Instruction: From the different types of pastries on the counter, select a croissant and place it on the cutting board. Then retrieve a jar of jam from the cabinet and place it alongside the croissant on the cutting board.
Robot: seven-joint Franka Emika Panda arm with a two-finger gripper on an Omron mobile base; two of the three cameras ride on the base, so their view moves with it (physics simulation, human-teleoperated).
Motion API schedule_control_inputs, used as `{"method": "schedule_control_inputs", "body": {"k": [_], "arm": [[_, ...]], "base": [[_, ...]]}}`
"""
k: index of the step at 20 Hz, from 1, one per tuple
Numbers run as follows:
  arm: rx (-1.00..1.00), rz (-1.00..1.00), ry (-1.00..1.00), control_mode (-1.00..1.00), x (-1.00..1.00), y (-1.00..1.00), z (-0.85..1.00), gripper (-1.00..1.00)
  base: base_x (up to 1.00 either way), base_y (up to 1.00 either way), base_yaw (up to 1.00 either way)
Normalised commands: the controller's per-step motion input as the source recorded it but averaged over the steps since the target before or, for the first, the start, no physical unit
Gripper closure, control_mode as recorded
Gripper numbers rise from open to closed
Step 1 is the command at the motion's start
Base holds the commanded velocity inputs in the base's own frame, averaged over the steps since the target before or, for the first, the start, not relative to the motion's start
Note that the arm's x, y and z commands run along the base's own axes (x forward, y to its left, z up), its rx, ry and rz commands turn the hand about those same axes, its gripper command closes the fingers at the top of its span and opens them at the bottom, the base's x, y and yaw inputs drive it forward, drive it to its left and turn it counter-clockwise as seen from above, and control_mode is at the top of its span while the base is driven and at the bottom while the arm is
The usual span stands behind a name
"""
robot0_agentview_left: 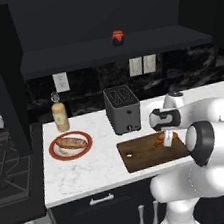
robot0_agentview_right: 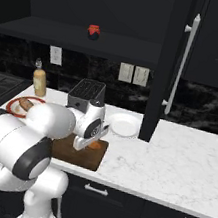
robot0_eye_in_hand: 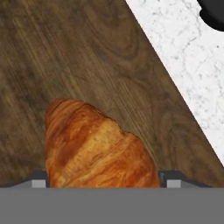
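While the gripper (robot0_agentview_left: 167,139) hangs low over the cutting board (robot0_agentview_left: 140,156), the croissant (robot0_eye_in_hand: 96,146) sits directly between its 2 fingertips (robot0_eye_in_hand: 38,180), one at each flank, with the pastry's long axis running forward from the jaws. Whether they press on it or stand just clear, I cannot tell. It lies over the board's wood, so letting go looks next; then the jar of jam (robot0_agentview_left: 118,37) waits high on the cabinet (robot0_agentview_left: 100,52) ledge, well above the jaws.
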Motion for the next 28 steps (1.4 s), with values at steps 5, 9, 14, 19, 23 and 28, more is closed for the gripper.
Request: {"method": "schedule_control_inputs", "body": {"k": [5,9,14,19,23,28], "arm": [[0.01,-0.04,-0.02,-1.00,-0.64,0.00,0.05,-1.00],[0.00,-0.05,-0.06,-1.00,-0.28,-0.01,0.38,-1.00],[-0.05,0.00,-0.11,-1.00,0.10,0.00,0.32,-1.00],[-0.12,0.00,-0.15,-1.00,0.25,0.10,-0.19,-1.00],[-0.07,0.00,-0.12,-1.00,0.12,-0.06,-0.18,-1.00],[-0.01,-0.02,-0.11,-1.00,0.25,-0.23,0.47,-1.00]], "base": [[0.00,0.00,0.00],[0.00,0.00,0.00],[0.00,0.00,0.00],[0.00,0.00,0.00],[0.00,0.00,0.00],[0.00,0.00,0.00]]}}
